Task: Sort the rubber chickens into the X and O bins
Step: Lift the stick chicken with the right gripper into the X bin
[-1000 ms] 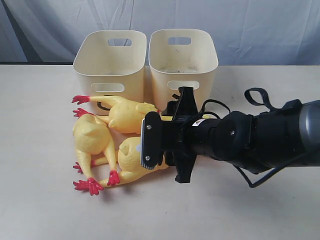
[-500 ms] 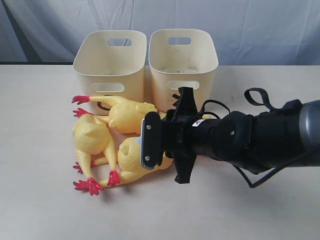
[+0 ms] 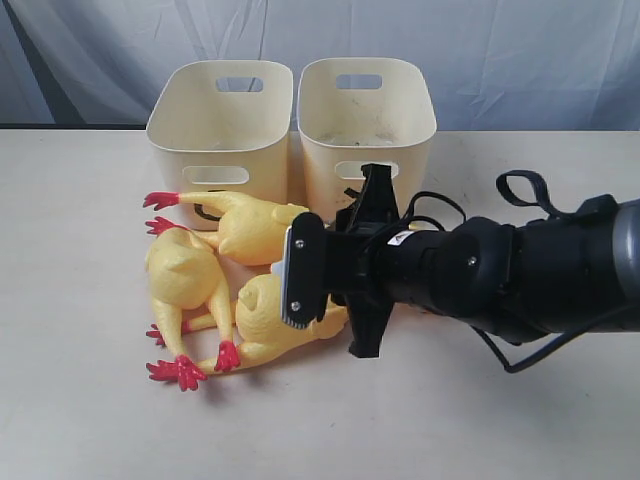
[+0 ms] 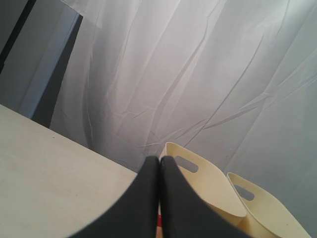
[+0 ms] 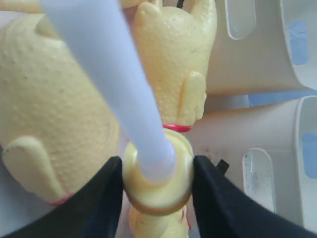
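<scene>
Three yellow rubber chickens lie in front of the bins: one at the left [image 3: 185,275], one nearest the bins [image 3: 250,225], one nearest the front [image 3: 260,315]. My right arm [image 3: 480,275] reaches across to them, and its own camera plate hides the fingertips. In the right wrist view my right gripper [image 5: 157,183] is shut on the round yellow end of a chicken [image 5: 158,196] that carries a white tube [image 5: 114,74]. Two cream bins [image 3: 165,135] [image 3: 418,130] stand side by side, their black marks mostly hidden. My left gripper [image 4: 159,159] is shut on nothing, up away from the bins [image 4: 213,188].
A pale curtain [image 3: 520,60] hangs behind the table. Black cable loops [image 3: 520,190] stick out from the right arm. Bare tabletop [image 3: 90,400] lies in front and to the left of the chickens.
The right jaws have closed in on the chicken's round end. The right arm has risen slightly. The left gripper has stayed shut.
</scene>
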Robot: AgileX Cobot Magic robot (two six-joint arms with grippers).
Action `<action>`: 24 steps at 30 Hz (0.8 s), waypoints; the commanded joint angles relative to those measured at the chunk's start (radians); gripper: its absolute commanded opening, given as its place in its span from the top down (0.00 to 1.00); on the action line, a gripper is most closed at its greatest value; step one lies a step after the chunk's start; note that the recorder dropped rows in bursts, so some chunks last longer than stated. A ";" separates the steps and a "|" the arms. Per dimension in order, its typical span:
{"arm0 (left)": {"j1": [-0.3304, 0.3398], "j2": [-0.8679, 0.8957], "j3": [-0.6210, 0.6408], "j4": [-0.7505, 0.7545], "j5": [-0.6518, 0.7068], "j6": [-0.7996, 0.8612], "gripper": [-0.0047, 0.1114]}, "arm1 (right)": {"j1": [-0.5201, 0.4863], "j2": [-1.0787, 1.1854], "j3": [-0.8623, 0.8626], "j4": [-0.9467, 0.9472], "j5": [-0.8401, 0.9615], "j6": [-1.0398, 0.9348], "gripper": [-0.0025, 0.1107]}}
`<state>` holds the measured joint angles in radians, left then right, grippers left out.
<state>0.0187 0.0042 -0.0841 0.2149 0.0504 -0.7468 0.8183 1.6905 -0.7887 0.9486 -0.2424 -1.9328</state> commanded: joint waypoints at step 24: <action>-0.011 -0.004 -0.005 0.013 -0.002 -0.001 0.96 | 0.001 -0.266 -0.017 -0.036 -0.091 0.210 0.99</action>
<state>0.0187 0.0042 -0.0841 0.2210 0.0504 -0.7468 0.8183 1.4346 -0.7887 0.9346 -0.2872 -1.7501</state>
